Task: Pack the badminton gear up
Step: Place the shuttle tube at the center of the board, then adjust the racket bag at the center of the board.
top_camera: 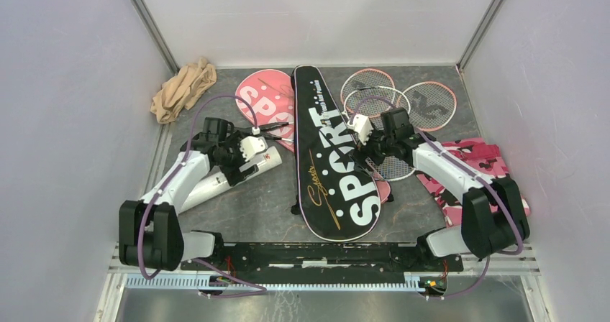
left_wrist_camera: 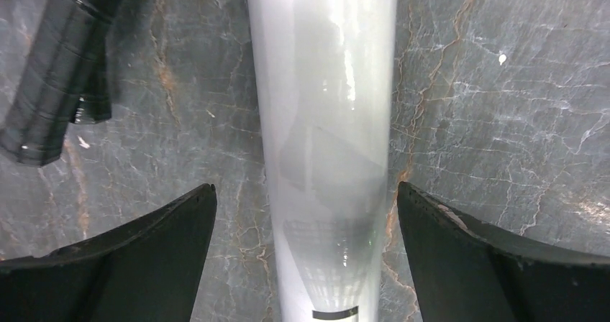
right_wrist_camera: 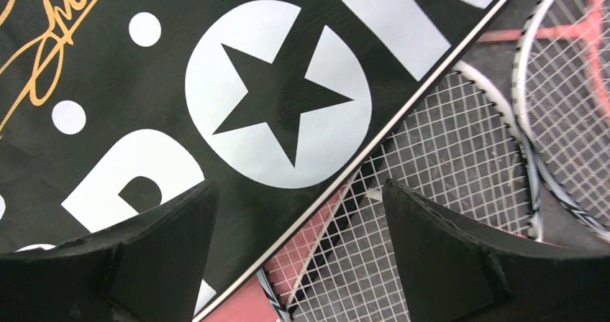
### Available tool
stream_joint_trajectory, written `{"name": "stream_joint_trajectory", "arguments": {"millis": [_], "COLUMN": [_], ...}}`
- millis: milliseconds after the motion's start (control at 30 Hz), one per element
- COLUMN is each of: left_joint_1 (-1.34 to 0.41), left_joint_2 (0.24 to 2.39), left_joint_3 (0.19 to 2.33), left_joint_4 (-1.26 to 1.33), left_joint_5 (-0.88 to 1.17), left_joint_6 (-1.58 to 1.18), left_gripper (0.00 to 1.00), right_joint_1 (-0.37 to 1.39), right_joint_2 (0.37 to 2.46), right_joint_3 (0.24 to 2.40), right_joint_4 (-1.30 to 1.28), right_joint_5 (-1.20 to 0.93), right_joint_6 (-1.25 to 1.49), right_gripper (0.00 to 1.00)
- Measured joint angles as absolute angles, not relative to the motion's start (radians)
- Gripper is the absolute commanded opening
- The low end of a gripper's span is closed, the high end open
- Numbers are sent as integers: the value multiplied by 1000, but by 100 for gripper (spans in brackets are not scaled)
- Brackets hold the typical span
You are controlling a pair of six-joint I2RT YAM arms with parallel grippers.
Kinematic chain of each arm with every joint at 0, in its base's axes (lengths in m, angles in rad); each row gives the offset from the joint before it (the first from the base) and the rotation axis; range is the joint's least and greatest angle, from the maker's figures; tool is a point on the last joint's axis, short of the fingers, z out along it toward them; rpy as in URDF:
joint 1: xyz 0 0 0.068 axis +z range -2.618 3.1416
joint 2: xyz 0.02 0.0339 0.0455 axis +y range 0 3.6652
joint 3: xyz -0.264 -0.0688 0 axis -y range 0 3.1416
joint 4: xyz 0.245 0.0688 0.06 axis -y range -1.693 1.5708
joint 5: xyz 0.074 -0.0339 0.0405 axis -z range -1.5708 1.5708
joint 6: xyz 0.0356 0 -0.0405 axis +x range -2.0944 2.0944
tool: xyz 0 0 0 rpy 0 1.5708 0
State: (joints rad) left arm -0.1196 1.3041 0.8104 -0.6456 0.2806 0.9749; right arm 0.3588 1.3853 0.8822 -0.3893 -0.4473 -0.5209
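Spread wide and empty, the left claw [left_wrist_camera: 306, 191] is set astride the white tube [left_wrist_camera: 324, 85] lying left on the desk [left_wrist_camera: 503, 121], which is probably best pinched squarely and gently, while the right claw [right_wrist_camera: 301, 187] is poised open and empty over the black bag [right_wrist_camera: 144, 85].

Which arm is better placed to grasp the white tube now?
Left. The left gripper is open astride the white tube, with gaps on both sides; the right gripper hovers over the black bag.
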Motion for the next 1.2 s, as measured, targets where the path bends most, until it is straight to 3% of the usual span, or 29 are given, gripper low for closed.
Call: {"name": "stream_joint_trajectory", "arguments": {"millis": [233,333,467,600,867,1200], "left_joint_1": [-121,-137,-183,-245,-336,-501], "left_joint_2": [1244,1219,1208,1213,1325,1509], "left_joint_3": [828,831,833,834,886,1061], "left_joint_4": [-649,-645,-614,-562,-471,-453], "left_joint_5": [363,429,504,546,575,516], "left_joint_6": [974,974,975,988,1147,1461], "left_gripper": [100,99,95,95,100,98], "right_joint_1": [358,356,342,290,169,114], "right_joint_2": [1485,1521,1565,1592,1629,1752], "right_joint_3": [894,904,930,965,1051,1297], "right_joint_4": [-378,-378,-384,-385,-453,-628], "right_joint_5": [-451,-462,-490,-524,-622,-722], "right_joint_6": [-478,-467,-450,-441,-442,-534], "right_gripper": [86,75,48,1,0,0]}}
